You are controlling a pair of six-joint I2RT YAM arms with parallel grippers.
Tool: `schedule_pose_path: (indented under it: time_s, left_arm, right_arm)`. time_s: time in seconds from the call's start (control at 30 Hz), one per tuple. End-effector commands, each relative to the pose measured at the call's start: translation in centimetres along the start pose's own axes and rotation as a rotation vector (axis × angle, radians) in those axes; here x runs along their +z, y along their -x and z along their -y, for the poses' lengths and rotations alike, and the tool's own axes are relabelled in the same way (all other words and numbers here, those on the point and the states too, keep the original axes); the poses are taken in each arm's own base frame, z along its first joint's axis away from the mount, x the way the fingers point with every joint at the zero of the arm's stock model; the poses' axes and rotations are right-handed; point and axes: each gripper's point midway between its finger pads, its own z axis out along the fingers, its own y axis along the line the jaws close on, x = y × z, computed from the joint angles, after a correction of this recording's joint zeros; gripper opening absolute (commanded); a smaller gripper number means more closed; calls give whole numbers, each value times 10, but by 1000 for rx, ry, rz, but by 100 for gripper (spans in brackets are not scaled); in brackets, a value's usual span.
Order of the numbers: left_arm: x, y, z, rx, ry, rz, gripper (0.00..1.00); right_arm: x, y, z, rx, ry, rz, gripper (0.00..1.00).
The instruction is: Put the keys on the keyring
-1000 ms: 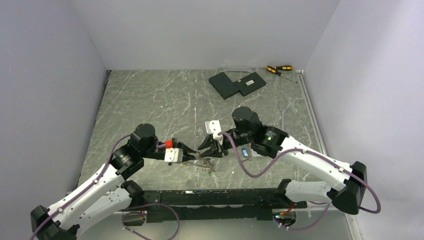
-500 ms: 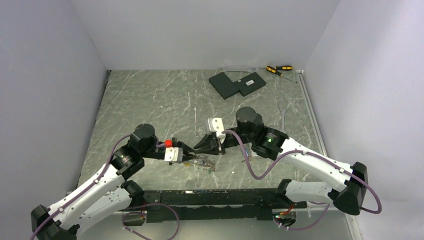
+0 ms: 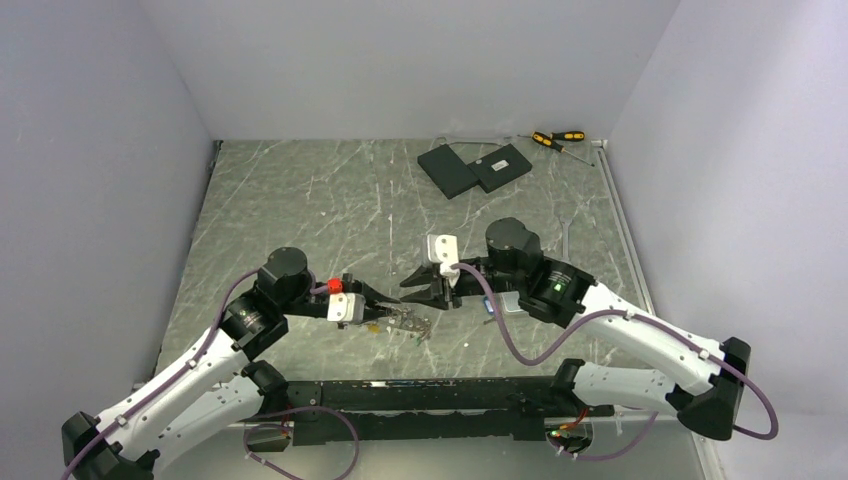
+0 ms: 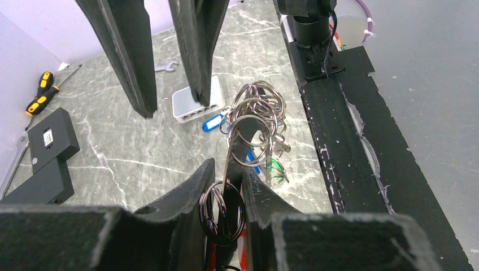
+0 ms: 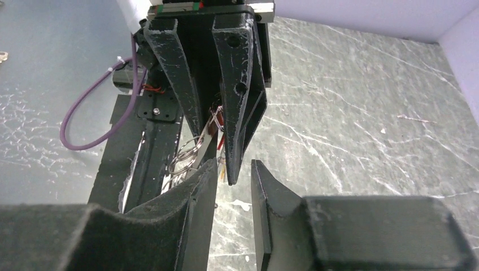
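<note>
Over the grey marbled tabletop (image 4: 113, 158), I am clamping the keyring (image 4: 261, 107) in my left gripper (image 4: 226, 176), its loops fanning out just past the fingertips toward my right gripper (image 5: 234, 169), which is hovering close, jaws apart and seemingly empty.

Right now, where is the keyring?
Top view, low centre: the keyring is clamped in the left pincer, its rings sticking out past the tips. The right pincer is open just beyond it.
</note>
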Motion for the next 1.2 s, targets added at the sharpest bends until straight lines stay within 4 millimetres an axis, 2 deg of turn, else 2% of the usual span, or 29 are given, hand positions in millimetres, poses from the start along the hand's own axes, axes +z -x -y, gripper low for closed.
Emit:
schedule_pose_path:
  time_s: [0.0,0.27,0.43,0.6,1.0,1.17]
  left_arm:
    - [-1,19,-7,50,17,58,0]
    - [-2,17,-8,33,26,49,0]
    - [-2,13,-13,12,53,30,0]
    - [-2,13,-16,3,68,25,0]
    - [-5,22,-14,19,78,63,0]
    - [-7,23,-15,16,91,64,0]
  right_arm:
    - [-13,23,2,-38,-36,38,33]
    - [-11,21,-5,-6,-3,29,46]
    - [-6,28,-13,10,28,37,47]
    - [-2,28,-10,44,-9,52,49]
    - [10,-2,1,74,-68,-7,48]
    - [8,-6,1,77,-73,-21,47]
